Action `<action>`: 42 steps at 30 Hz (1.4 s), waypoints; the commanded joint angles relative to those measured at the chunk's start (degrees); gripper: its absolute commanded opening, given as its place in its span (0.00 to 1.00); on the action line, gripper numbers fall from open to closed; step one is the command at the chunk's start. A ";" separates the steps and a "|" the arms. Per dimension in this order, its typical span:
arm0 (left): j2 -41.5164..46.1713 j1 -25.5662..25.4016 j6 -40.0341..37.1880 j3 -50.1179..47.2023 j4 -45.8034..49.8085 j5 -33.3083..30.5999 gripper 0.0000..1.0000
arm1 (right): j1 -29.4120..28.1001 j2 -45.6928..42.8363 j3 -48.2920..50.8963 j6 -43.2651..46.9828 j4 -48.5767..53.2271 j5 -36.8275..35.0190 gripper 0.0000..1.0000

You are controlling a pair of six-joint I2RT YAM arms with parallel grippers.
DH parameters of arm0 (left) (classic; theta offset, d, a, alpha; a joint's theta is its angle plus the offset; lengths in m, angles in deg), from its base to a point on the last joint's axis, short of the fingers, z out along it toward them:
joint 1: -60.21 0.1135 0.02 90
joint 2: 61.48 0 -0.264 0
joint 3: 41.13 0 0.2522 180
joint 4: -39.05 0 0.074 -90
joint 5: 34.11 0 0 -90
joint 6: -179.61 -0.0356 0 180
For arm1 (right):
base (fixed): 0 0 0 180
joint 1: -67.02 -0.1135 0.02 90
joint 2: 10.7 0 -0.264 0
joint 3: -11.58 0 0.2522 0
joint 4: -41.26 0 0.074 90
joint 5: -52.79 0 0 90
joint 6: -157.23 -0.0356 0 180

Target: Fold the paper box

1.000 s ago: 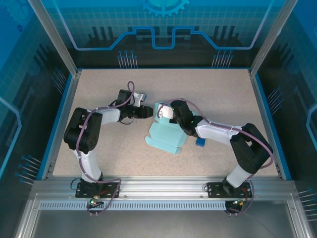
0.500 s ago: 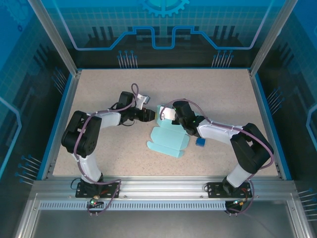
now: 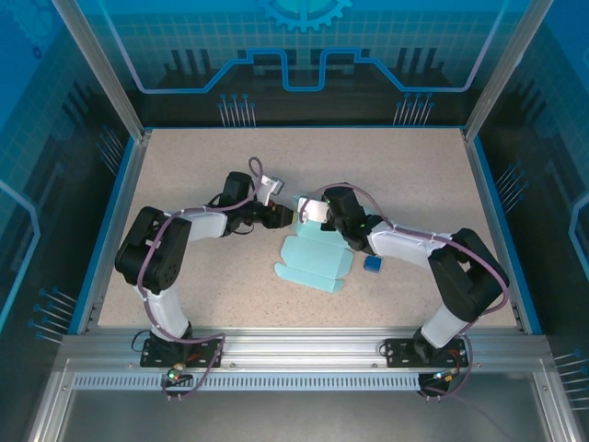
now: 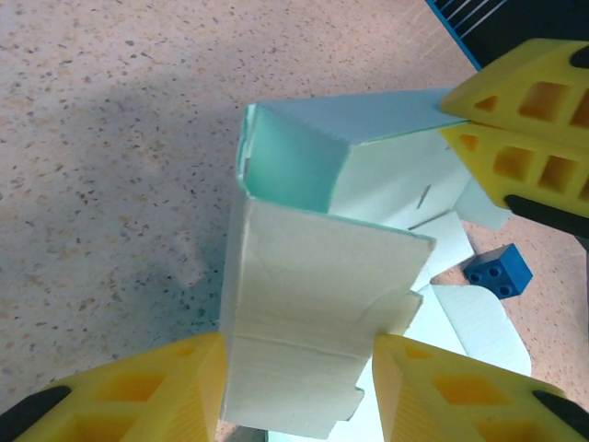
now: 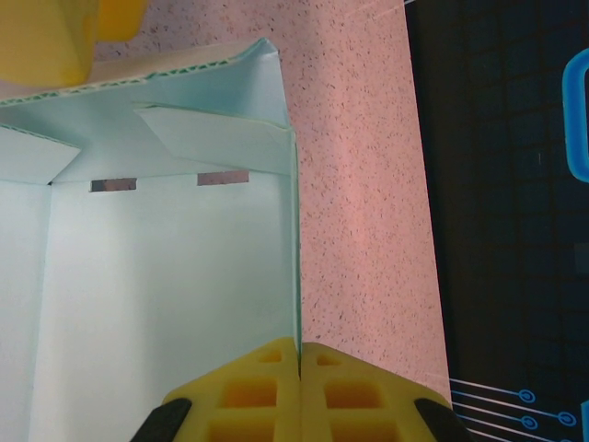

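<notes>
The paper box (image 3: 311,260), pale aqua card, lies mid-table, its near part flat and its far end raised into walls. My left gripper (image 3: 283,215) comes in from the left. In the left wrist view its yellow fingers (image 4: 147,391) stand open on both sides of a folded upright wall of the paper box (image 4: 313,304), not gripping it. My right gripper (image 3: 309,212) meets the same end from the right. Its fingers (image 5: 299,348) are shut on the thin edge of a side wall (image 5: 166,276), with the box's inside to their left.
A tiny dark blue cube (image 3: 373,264) sits on the table just right of the box, under the right forearm; it is also in the left wrist view (image 4: 500,272). A blue-rimmed frame (image 3: 123,203) borders the speckled table. Both forearms cross the middle of the table.
My left gripper has moved right, closing in on the raised end of the box. The right gripper stayed almost still with the wall it holds.
</notes>
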 commanded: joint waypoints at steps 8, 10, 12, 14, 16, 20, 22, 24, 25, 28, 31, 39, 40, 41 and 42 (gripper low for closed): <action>-1.00 -0.53 -1.60 -0.92 -2.97 3.23 0.46 | 1.38 -2.15 3.32 5.06 -6.07 3.72 0.00; -1.11 -0.53 -1.41 -0.92 -3.06 3.12 0.44 | 1.47 -2.15 3.27 5.46 -6.29 3.81 0.00; -1.14 -0.50 -1.33 -0.92 -3.09 3.06 0.43 | 1.55 -2.09 3.04 5.49 -6.40 3.69 0.00; -0.99 -0.53 -1.26 -1.01 -3.07 2.63 0.42 | 1.54 -1.98 2.99 5.71 -6.57 3.55 0.00; -0.71 -0.53 -1.19 -1.16 -3.06 2.11 0.41 | 1.69 -2.07 3.00 5.72 -6.58 3.74 0.00; 1.36 -0.50 0.36 -2.21 -4.01 1.02 0.44 | 1.81 -2.22 2.92 5.86 -6.29 3.31 0.00; 3.04 -0.41 1.32 -3.36 -5.39 0.02 0.48 | 1.90 -2.55 3.01 5.81 -6.38 3.39 0.00; 5.09 -0.20 2.36 -4.43 -6.26 -1.65 0.52 | 2.11 -2.90 2.94 5.81 -6.30 3.61 0.00; 6.04 0.09 3.04 -5.10 -6.92 -2.48 0.54 | 2.14 -2.94 2.98 5.82 -6.21 3.58 0.00; 8.21 1.87 6.37 -7.08 -9.18 -4.26 0.56 | 2.17 -3.19 3.10 5.82 -6.12 3.35 0.00; 9.22 4.85 11.09 -9.53 -13.38 -5.25 0.55 | 2.17 -3.39 3.11 5.47 -6.20 3.35 0.00; 4.40 6.94 11.08 -4.65 -3.00 -11.84 0.45 | 2.17 -3.47 2.70 5.18 -5.76 3.55 0.00; 3.18 6.65 10.39 -3.77 -2.48 -10.90 0.44 | 2.19 -3.47 2.75 5.04 -5.84 3.61 0.00; 2.02 6.16 9.75 -3.13 -2.64 -9.38 0.43 | 2.17 -3.47 2.74 4.94 -5.85 3.67 0.00; 1.21 5.55 8.92 -2.58 -2.87 -8.33 0.43 | 2.17 -3.38 2.75 4.89 -6.09 3.70 0.00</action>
